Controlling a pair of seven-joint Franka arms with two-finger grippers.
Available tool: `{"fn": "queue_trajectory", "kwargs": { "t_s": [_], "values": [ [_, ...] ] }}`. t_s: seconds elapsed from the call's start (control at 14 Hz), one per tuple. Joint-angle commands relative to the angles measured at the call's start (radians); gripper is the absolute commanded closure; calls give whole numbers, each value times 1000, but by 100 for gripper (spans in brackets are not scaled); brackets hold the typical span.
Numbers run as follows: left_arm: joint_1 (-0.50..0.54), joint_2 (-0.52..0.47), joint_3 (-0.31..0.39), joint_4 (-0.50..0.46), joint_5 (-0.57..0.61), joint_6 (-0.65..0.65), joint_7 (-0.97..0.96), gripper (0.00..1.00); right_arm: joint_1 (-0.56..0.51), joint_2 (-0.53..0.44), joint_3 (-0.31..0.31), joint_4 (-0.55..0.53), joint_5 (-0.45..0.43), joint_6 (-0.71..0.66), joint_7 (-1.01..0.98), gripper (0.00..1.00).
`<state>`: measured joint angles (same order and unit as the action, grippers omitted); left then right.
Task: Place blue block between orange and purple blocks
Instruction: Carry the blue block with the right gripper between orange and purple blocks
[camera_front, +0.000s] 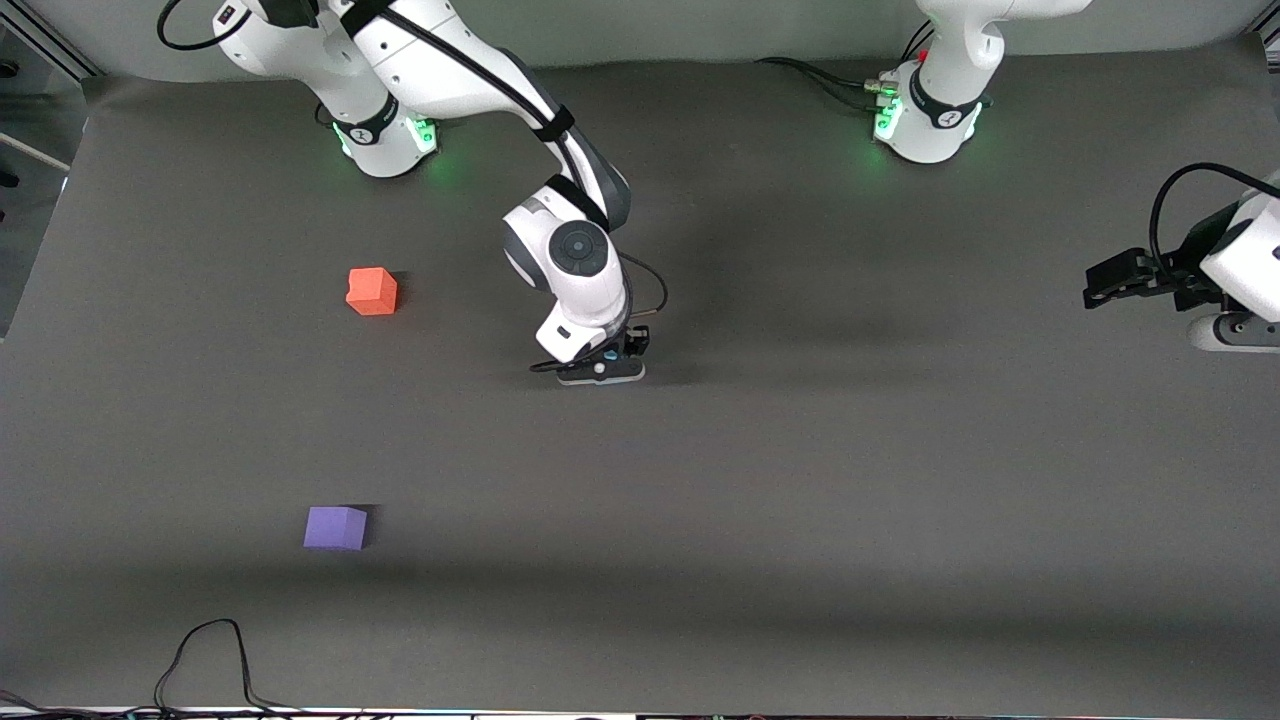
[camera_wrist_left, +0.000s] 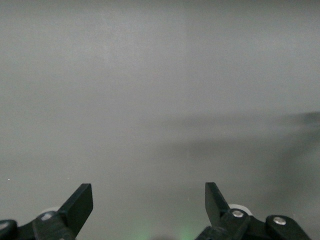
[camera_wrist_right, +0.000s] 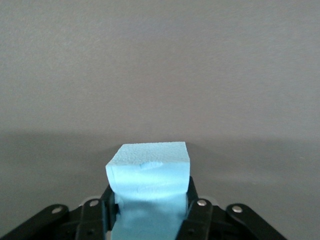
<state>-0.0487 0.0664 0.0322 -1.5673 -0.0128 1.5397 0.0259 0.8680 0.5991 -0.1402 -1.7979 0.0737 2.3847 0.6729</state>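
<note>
My right gripper (camera_front: 603, 372) is down at the mat near the table's middle, shut on the blue block (camera_wrist_right: 150, 172), whose foam bulges between the jaws. From the front the hand hides nearly all of that block. The orange block (camera_front: 372, 291) rests on the mat toward the right arm's end. The purple block (camera_front: 336, 528) lies at that same end, nearer to the front camera than the orange one. My left gripper (camera_wrist_left: 149, 197) is open with only bare mat between its fingers; its arm waits at the left arm's end of the table (camera_front: 1140, 275).
A dark grey mat (camera_front: 850, 480) covers the table. A loose black cable (camera_front: 205, 650) loops at the table edge nearest the front camera, below the purple block. Both arm bases stand along the edge farthest from that camera.
</note>
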Motion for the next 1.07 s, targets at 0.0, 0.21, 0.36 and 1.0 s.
{"fn": "queue_trajectory", "kwargs": {
  "t_s": [0.0,0.21,0.36,1.0],
  "values": [
    [6,-13,-14,1,36,-9,17,0,-32,-137,-7,14,-6,-166,-19,49],
    [1,-14,-14,-2,54,-10,32,0,-81,-269,-9,89,-3,-394,-48,49],
    [3,-13,-14,-2,53,-7,32,0,-112,-317,-10,210,3,-569,-61,49],
    [9,-16,-14,-5,20,14,15,0,-224,-456,-169,255,41,-843,-451,49]
  ]
}}
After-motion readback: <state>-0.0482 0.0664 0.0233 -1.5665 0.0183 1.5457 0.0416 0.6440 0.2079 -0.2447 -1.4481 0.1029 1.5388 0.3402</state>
